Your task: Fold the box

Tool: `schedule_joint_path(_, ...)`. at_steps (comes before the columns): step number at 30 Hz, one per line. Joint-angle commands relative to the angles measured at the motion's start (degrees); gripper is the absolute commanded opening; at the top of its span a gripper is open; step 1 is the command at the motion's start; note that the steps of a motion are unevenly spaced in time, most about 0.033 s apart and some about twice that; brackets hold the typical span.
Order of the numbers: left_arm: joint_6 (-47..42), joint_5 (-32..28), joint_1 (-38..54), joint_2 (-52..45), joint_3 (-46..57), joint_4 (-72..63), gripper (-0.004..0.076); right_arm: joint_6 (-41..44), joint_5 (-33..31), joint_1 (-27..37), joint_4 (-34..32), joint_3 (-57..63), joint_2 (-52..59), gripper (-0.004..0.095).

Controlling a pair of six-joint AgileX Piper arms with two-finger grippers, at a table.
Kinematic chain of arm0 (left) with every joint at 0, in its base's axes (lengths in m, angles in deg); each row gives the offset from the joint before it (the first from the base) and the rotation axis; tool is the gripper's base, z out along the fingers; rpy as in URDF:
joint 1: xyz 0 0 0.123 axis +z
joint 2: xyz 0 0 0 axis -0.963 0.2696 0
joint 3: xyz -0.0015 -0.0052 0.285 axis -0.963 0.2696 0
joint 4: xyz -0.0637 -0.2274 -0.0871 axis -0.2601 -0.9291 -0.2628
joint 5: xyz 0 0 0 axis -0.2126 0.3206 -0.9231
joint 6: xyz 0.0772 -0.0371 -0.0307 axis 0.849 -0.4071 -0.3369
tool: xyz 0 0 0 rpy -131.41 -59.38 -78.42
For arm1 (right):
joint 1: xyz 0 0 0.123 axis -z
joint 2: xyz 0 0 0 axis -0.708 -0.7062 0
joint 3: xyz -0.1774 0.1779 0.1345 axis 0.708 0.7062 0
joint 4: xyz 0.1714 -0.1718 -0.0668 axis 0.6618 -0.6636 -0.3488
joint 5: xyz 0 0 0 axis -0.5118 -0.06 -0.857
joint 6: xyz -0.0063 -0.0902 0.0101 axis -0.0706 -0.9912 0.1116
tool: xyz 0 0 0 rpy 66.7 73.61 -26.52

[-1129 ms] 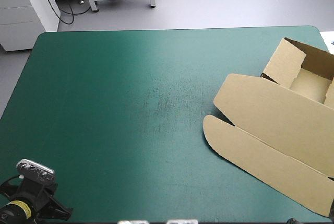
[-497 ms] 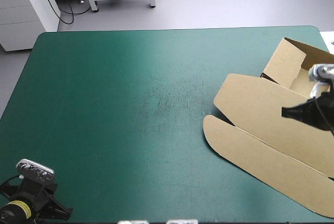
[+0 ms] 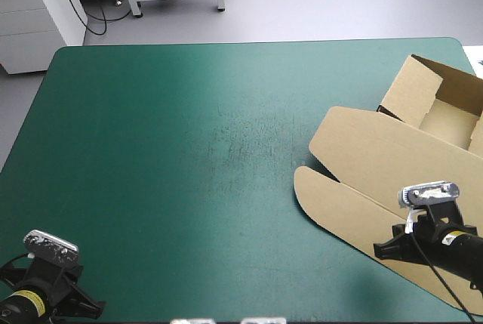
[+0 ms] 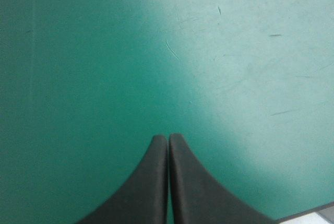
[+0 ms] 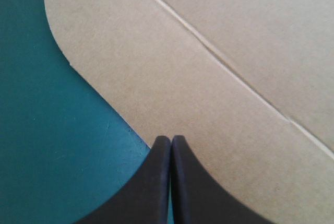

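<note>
Brown box lying open at the right, nothing gripped.

I see it as an open tray with raised walls toward the far right corner of the teal-green cover, its lid spread flat toward me and a rounded flap nearest. My right gripper sits over that flap, near its curved edge. In its wrist view the black fingers meet in one point above the board with nothing between them; I cannot tell whether they touch it. My left gripper is at the near left corner, well apart from the box, its tips pressed together over bare cover.
</note>
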Motion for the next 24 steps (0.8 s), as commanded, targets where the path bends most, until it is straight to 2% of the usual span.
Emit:
schedule_joint_path(1, -0.53, -2.26, -0.09, 0.55, -1.18, 1.20, -0.0010, -2.90, 3.98, -0.20, 3.92, 1.93, 2.24, -0.0019)
schedule_joint_path(10, -0.53, -2.26, -0.09, 0.55, -1.18, 1.20, -0.0010, -2.90, 5.22, -0.20, 4.28, 2.66, 7.18, -0.0019)
schedule_joint_path(24, -0.64, -2.26, -0.09, 0.55, -1.18, 1.20, -0.0010, -2.65, 5.33, -0.20, 4.28, 2.66, 7.64, -0.0019)
